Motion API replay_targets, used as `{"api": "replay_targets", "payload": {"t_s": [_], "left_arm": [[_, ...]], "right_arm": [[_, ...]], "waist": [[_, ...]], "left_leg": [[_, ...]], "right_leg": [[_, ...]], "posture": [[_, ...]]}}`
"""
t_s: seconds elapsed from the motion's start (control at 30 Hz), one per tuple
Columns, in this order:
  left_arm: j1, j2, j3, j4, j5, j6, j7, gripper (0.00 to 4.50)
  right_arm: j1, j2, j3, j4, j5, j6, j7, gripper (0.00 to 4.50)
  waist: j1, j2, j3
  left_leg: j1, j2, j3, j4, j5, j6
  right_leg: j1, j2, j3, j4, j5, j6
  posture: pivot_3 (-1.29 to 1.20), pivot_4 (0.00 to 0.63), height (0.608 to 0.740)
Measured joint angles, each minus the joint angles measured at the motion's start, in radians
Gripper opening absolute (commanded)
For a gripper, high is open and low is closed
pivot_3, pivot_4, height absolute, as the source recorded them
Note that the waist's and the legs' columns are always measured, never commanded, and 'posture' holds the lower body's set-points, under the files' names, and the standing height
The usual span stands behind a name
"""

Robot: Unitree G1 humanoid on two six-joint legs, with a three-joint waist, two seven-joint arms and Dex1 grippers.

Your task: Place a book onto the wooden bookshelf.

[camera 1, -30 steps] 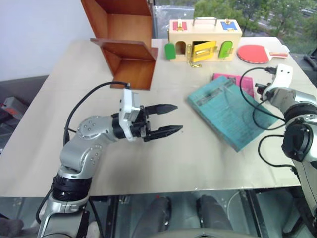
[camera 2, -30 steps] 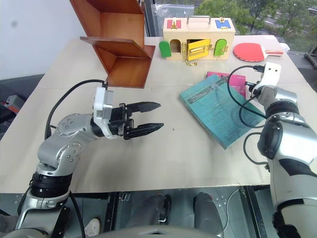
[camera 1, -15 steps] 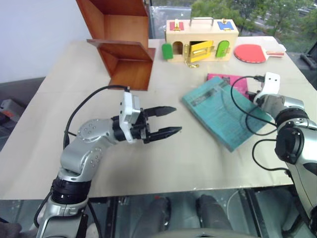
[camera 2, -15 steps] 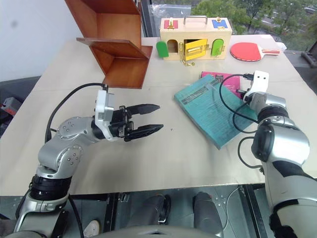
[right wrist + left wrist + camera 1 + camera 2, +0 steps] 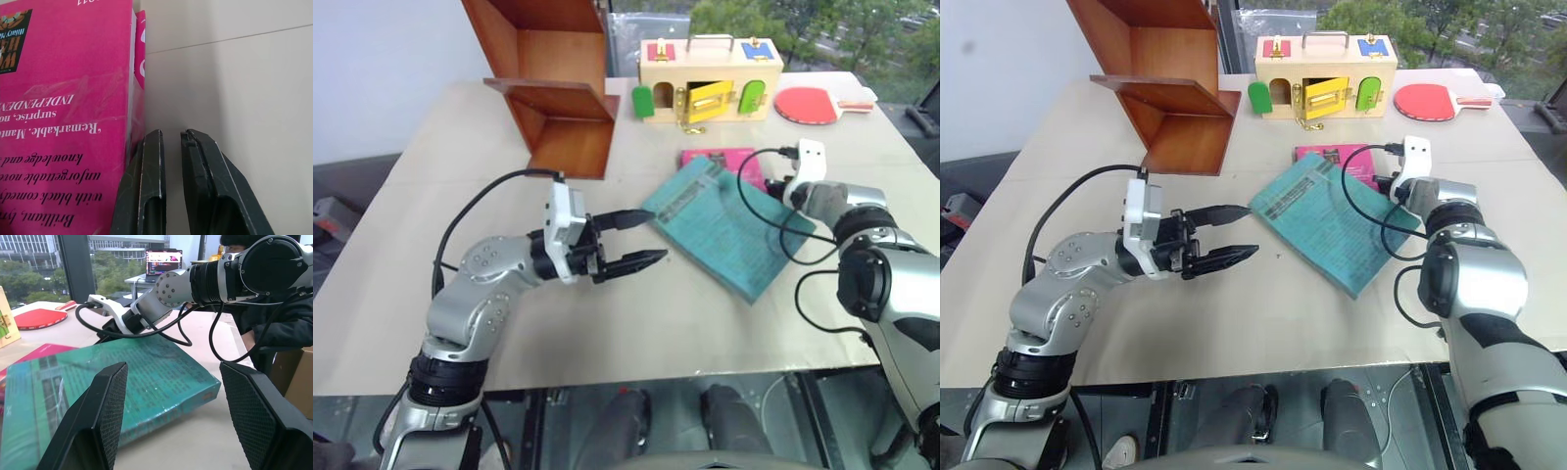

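Pickup stage: book (image 5: pixel 729 227) flat on the worktop (image 5: pixel 431 235), corner just ahead of the open left hand (image 5: pixel 644 238), right hand (image 5: pixel 171 147) nearly closed, empty, at its far edge beside the pink book (image 5: pixel 63 107); next, right hand must open and move to the teal book's right end, then carry to the bookshelf (image 5: pixel 558 88).

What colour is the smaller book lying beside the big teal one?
Magenta pink, with white lettering on its cover; the smaller book shows best in the right wrist view.
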Motion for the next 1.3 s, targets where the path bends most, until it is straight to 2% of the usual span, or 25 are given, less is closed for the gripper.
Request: {"api": "replay_targets", "payload": {"t_s": [0.2, 0.33, 0.43, 0.57, 0.6, 0.63, 0.67, 0.77, 0.8, 0.9, 1.0, 1.1, 1.2, 1.3], "left_arm": [[-0.022, -0.001, -0.001, 0.032, 0.018, -0.012, -0.010, 3.14], [-0.050, -0.021, -0.014, 0.055, 0.032, -0.021, -0.017, 3.14], [-0.065, -0.033, -0.022, 0.070, 0.035, -0.029, -0.022, 3.14], [-0.097, -0.054, -0.030, 0.107, 0.042, -0.030, -0.032, 3.14], [-0.111, -0.065, -0.041, 0.118, 0.045, -0.031, -0.039, 3.14], [-0.111, -0.066, -0.044, 0.119, 0.046, -0.031, -0.040, 3.14], [-0.120, -0.078, -0.060, 0.126, 0.051, -0.031, -0.047, 3.14], [-0.131, -0.089, -0.065, 0.148, 0.055, -0.031, -0.056, 3.14], [-0.139, -0.096, -0.066, 0.159, 0.056, -0.032, -0.057, 3.14], [-0.151, -0.125, -0.072, 0.181, 0.089, -0.060, -0.046, 3.14], [-0.164, -0.149, -0.081, 0.204, 0.152, -0.126, -0.011, 3.14], [-0.169, -0.155, -0.085, 0.223, 0.195, -0.173, 0.011, 3.14], [-0.166, -0.148, -0.080, 0.240, 0.206, -0.183, 0.006, 3.14], [-0.171, -0.130, -0.079, 0.263, 0.193, -0.178, -0.034, 3.14]], "right_arm": [[-0.006, 0.011, -0.023, -0.002, 0.030, -0.049, 0.007, 0.61], [-0.044, -0.017, -0.014, -0.018, 0.037, -0.181, 0.035, 0.61], [-0.065, -0.057, 0.001, -0.064, 0.036, -0.241, 0.083, 1.50], [-0.061, -0.093, 0.027, -0.156, 0.044, -0.239, 0.190, 3.30], [-0.031, -0.099, 0.043, -0.241, 0.050, -0.223, 0.234, 3.83], [-0.026, -0.099, 0.044, -0.260, 0.052, -0.218, 0.243, 4.17], [0.038, -0.108, 0.058, -0.399, 0.072, -0.167, 0.274, 4.39], [0.192, -0.119, 0.066, -0.720, 0.125, -0.036, 0.304, 4.39], [0.302, -0.126, 0.067, -0.933, 0.162, 0.050, 0.300, 4.39], [0.540, -0.129, 0.051, -1.409, 0.275, 0.241, 0.260, 4.39], [0.702, -0.137, 0.012, -1.751, 0.378, 0.387, 0.207, 4.39], [0.896, -0.145, -0.036, -2.012, 0.454, 0.506, 0.149, 4.39], [1.079, -0.102, -0.058, -2.197, 0.526, 0.609, 0.089, 3.67], [1.224, -0.066, -0.071, -2.344, 0.626, 0.670, -0.002, 2.22]], "waist": [[0.003, 0.001, 0.000], [0.006, 0.002, 0.002], [0.008, 0.002, 0.002], [0.006, 0.002, 0.002], [0.006, 0.002, 0.002], [0.005, 0.002, 0.002], [0.007, 0.002, 0.002], [0.014, 0.002, 0.002], [0.019, 0.002, 0.002], [0.034, 0.003, 0.002], [0.040, 0.003, 0.002], [0.050, 0.002, 0.001], [0.059, 0.002, 0.001], [0.061, 0.002, 0.001]], "left_leg": [[-0.001, 0.000, 0.000, 0.000, 0.000, 0.000], [-0.002, -0.001, 0.000, 0.000, 0.000, 0.000], [-0.002, -0.001, -0.001, -0.001, 0.000, 0.000], [-0.002, -0.001, 0.000, -0.001, 0.000, 0.000], [-0.002, -0.001, -0.001, -0.001, 0.000, 0.000], [-0.002, -0.001, 0.000, -0.001, 0.000, 0.000], [-0.002, -0.001, -0.001, -0.002, 0.000, 0.000], [-0.003, -0.001, -0.002, -0.002, 0.000, 0.000], [-0.004, -0.001, -0.002, -0.002, 0.000, 0.000], [-0.005, -0.001, -0.002, -0.003, 0.000, 0.000], [-0.004, -0.001, -0.002, -0.003, 0.000, 0.000], [-0.002, -0.001, -0.003, -0.003, 0.000, 0.000], [-0.001, -0.001, -0.003, -0.003, 0.000, 0.000], [-0.001, -0.001, -0.003, -0.003, 0.000, 0.000]], "right_leg": [[-0.002, 0.000, 0.000, 0.000, 0.000, 0.000], [-0.002, -0.001, 0.000, 0.000, 0.000, 0.000], [-0.002, -0.001, -0.001, -0.001, 0.000, 0.000], [-0.002, -0.001, -0.001, -0.001, 0.000, 0.000], [-0.002, -0.001, -0.001, -0.001, 0.000, 0.000], [-0.002, -0.001, -0.001, -0.001, 0.000, 0.000], [-0.002, -0.001, -0.001, -0.001, 0.000, 0.000], [-0.004, -0.001, -0.002, -0.001, 0.000, 0.000], [-0.004, -0.002, -0.002, -0.001, 0.000, 0.000], [-0.005, -0.005, -0.003, -0.001, 0.000, 0.000], [-0.004, -0.006, -0.003, -0.001, 0.000, 0.000], [-0.002, -0.007, -0.005, -0.001, 0.000, 0.000], [-0.002, -0.007, -0.005, 0.000, 0.000, 0.000], [-0.001, -0.007, -0.005, 0.000, 0.000, 0.000]], "posture": [[0.00, 0.150, 0.740], [0.00, 0.150, 0.740], [0.00, 0.150, 0.740], [0.00, 0.150, 0.740], [0.00, 0.150, 0.740], [0.00, 0.150, 0.740], [0.00, 0.150, 0.740], [0.00, 0.150, 0.740], [0.00, 0.150, 0.740], [0.00, 0.150, 0.740], [0.00, 0.150, 0.740], [0.00, 0.150, 0.740], [0.00, 0.150, 0.740], [0.00, 0.150, 0.740]]}}
